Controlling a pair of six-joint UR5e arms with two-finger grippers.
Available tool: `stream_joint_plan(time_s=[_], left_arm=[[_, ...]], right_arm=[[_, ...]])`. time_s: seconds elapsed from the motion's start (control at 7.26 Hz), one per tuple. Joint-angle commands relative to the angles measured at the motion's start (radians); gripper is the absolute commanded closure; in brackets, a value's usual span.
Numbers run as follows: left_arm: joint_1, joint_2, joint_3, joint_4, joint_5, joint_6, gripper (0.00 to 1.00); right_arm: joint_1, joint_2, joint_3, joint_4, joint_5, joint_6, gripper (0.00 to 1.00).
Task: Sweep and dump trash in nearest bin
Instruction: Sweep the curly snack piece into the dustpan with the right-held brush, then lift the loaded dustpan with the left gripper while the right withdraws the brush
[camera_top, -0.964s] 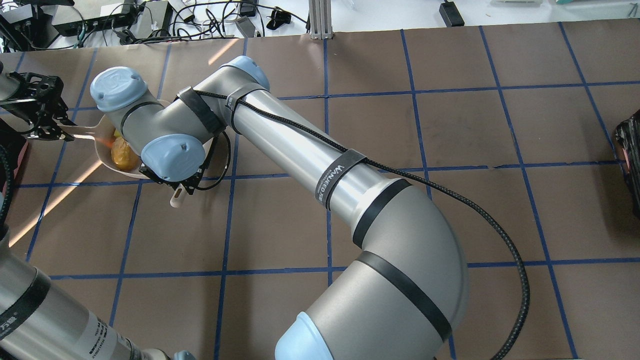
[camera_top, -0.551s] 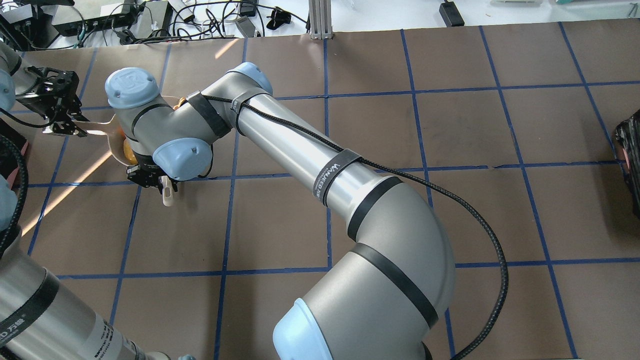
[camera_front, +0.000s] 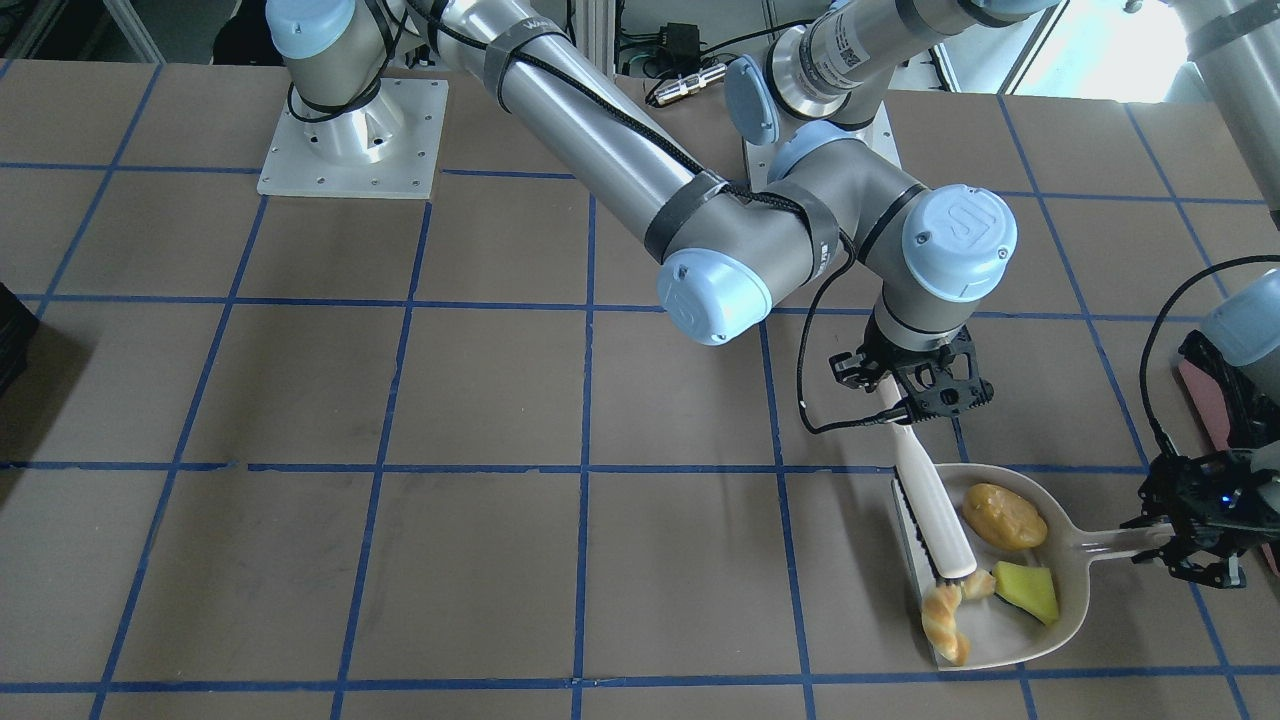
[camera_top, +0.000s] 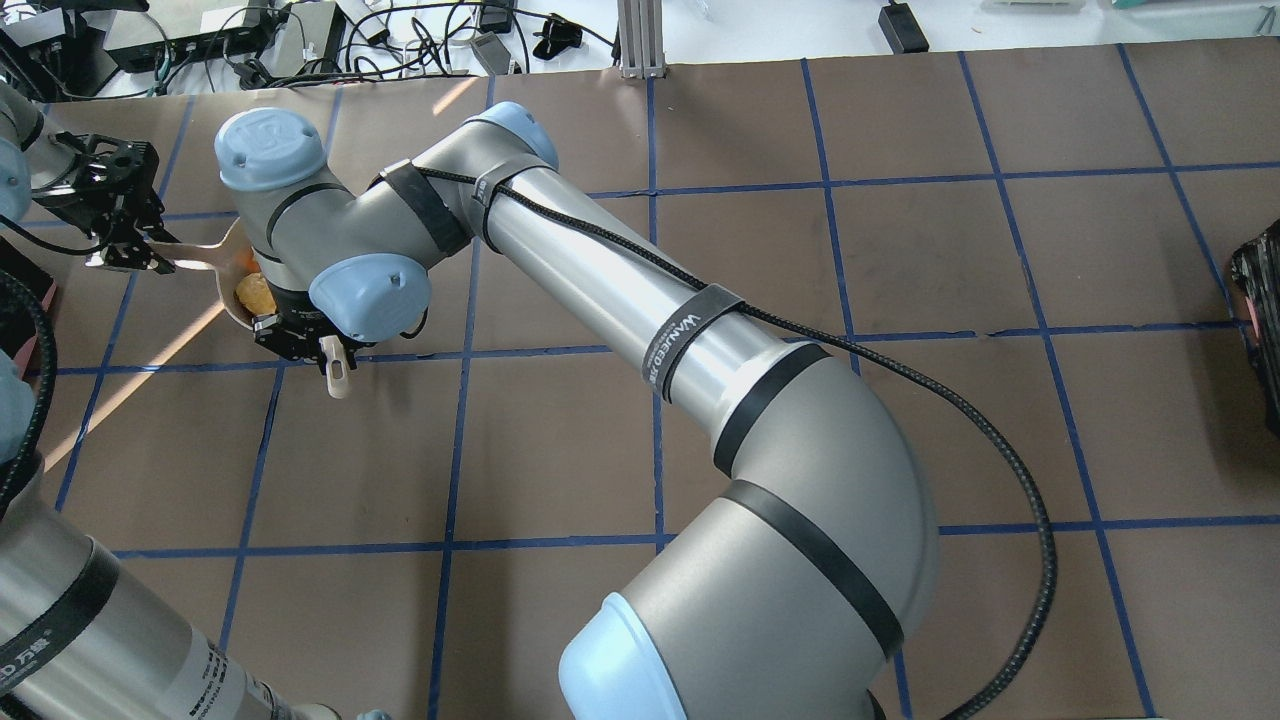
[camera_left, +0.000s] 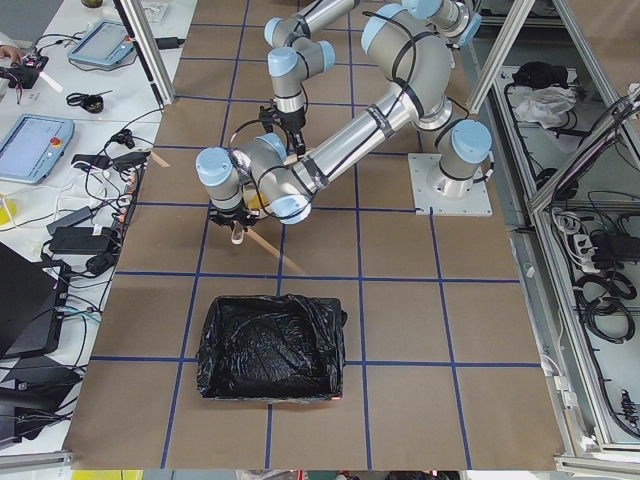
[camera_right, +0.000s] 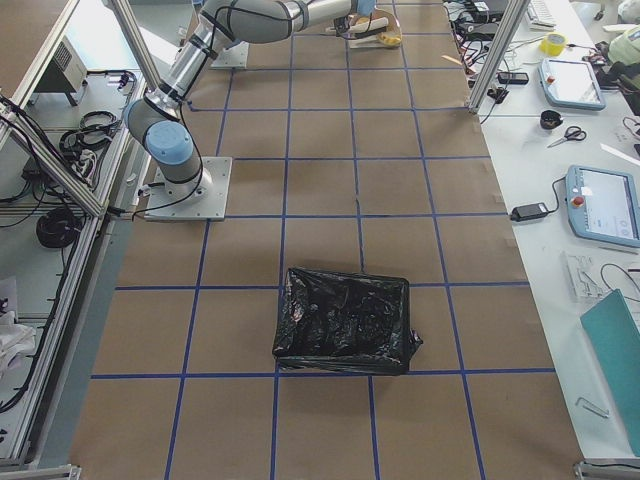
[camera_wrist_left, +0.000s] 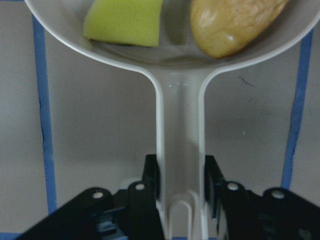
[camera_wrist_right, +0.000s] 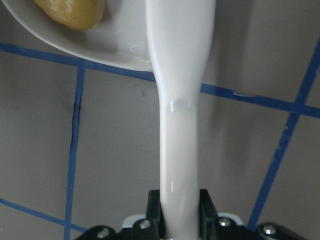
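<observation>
The white dustpan (camera_front: 1070, 600) lies on the table and holds the trash: a golden-brown chunk (camera_front: 1004, 516), a yellow-green sponge wedge (camera_front: 1027, 590), and a beige-orange twisted piece (camera_front: 945, 620) at its open lip. My left gripper (camera_front: 1150, 537) is shut on the dustpan's handle (camera_wrist_left: 180, 150). My right gripper (camera_front: 915, 390) is shut on the white brush (camera_front: 935, 520), which lies along the pan's mouth with its tip touching the twisted piece. The pink bin (camera_front: 1205, 395) with its black bag (camera_left: 272, 345) stands just beyond my left gripper.
My right arm (camera_top: 620, 290) reaches across the table to its left side. A second black-bagged container (camera_right: 345, 320) stands at the table's other end and shows at the overhead view's right edge (camera_top: 1262, 300). Cables and devices lie beyond the table's far edge.
My right gripper has risen a little with the brush. My left gripper and the dustpan shifted a little right at first, then stayed put.
</observation>
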Motion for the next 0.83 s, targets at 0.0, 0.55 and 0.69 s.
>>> stream_joint_plan(time_s=[0.0, 0.55, 0.69], left_arm=[[0.001, 0.004, 0.0, -0.001, -0.009, 0.006, 1.0], [0.151, 0.063, 0.065, -0.2, -0.194, 0.014, 1.0], [0.184, 0.08, 0.102, -0.28, -0.205, 0.027, 1.0]], right_arm=[[-0.012, -0.077, 0.039, 0.136, -0.06, 0.183, 1.0], [-0.087, -0.433, 0.572, 0.121, -0.146, 0.189, 1.0], [-0.101, -0.553, 0.79, -0.029, -0.143, 0.151, 1.0]])
